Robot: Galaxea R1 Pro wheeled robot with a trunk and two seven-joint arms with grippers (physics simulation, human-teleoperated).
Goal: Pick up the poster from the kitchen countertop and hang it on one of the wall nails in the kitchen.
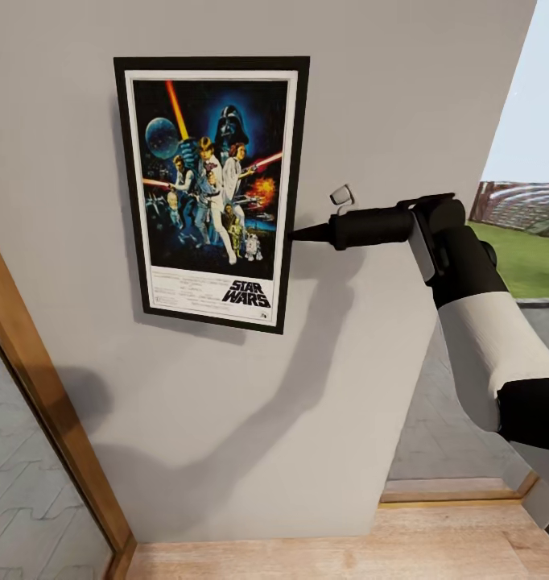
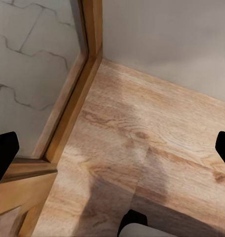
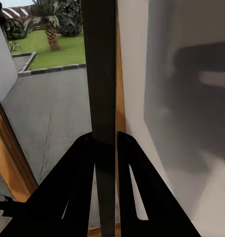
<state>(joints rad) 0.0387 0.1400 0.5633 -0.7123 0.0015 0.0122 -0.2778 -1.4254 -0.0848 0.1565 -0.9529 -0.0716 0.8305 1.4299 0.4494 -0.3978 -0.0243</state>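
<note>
One poster (image 1: 211, 192) up at the grey wall (image 1: 226, 419), pinched at its side edge
Two black fingers of the right gripper (image 1: 293, 234) are clamped on the thin right edge of the poster (image 3: 103, 89), which runs straight up between the jaws. The poster sits a little off the wall. The left gripper (image 2: 112, 148) hangs over the wood floor (image 2: 152, 148) with its jaws wide apart
</note>
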